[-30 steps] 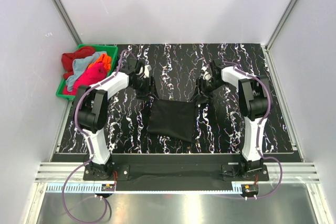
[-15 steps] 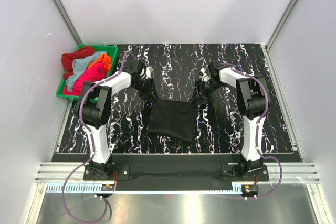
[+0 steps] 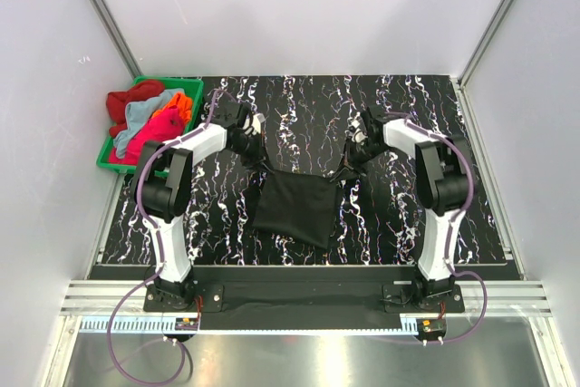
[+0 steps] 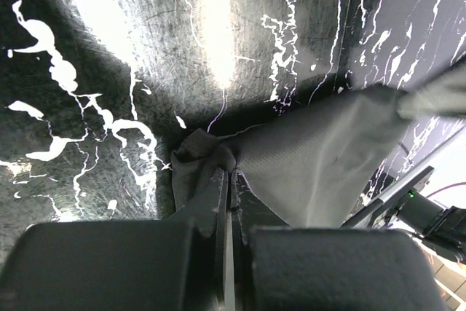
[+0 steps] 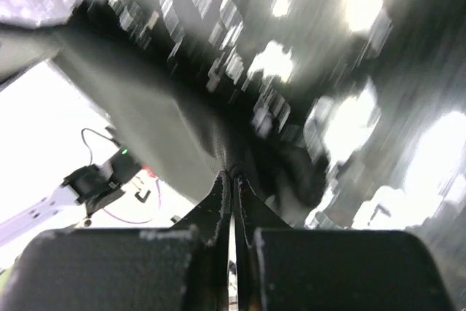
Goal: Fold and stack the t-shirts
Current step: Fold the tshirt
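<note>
Black t-shirt [image 3: 294, 208] higher, in closed hands [image 4: 227, 172] [image 5: 231, 174]

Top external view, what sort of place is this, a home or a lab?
Probably a lab robot cell: plain white walls on aluminium framing, a black marbled table, and a bolted left arm and right arm pinching a black t-shirt.

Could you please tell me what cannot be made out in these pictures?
- Right wrist view: motion blur smears the black t-shirt; its folds are lost.
- Left wrist view: the left gripper covers the pinched shirt corner.
- Top view: shirts low in the green bin lie buried; their count is unclear.
</note>
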`<state>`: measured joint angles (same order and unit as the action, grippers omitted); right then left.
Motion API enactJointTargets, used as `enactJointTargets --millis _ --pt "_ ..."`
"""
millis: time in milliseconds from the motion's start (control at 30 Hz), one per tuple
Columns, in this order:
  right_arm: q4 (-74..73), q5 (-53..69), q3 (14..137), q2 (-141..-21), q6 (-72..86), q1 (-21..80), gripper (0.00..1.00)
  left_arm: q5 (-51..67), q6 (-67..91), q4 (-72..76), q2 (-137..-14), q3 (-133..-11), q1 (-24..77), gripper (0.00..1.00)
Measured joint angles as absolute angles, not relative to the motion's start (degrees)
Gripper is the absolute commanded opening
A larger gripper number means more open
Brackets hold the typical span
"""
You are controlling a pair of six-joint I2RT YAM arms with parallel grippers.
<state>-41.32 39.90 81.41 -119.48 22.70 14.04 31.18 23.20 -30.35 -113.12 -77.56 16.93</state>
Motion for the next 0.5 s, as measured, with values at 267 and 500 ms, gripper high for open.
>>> enactJointTargets --millis 267,500 --pt "-41.8 38.0 72.7 -106.0 28.9 15.4 0.0 32.4 24.4 -30.3 -113.1 -77.3 16.9 0.05" --pt "-41.8 33.1 67.7 -104.6 32.1 15.4 0.0 32.9 25.1 -30.2 -113.1 -77.3 17.4 0.27"
